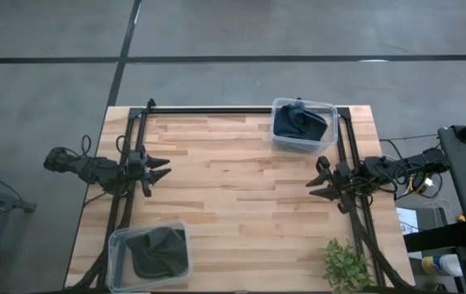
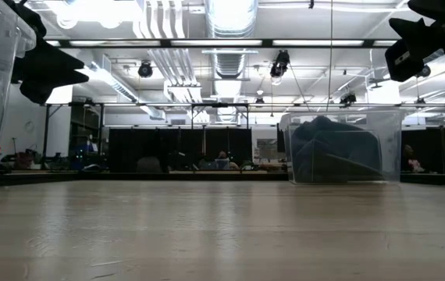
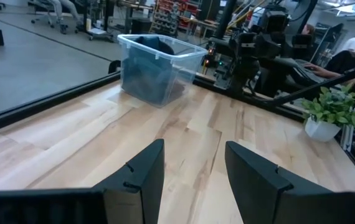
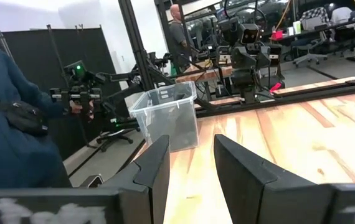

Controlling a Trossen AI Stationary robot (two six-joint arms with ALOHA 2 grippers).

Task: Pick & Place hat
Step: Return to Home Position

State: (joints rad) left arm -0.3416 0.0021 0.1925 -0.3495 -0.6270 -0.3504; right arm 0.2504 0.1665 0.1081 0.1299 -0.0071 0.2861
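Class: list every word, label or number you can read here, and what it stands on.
None can be read. The top transparent bin, the bottom transparent bin and the wooden table show no lettering; anything in the room behind is too small to read.

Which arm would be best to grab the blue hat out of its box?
Probably right: the right gripper, open, sits near the bin holding the blue cap; the left gripper is across the table.

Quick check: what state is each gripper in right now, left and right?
Left gripper: open, holding nothing.
Right gripper: open, holding nothing.
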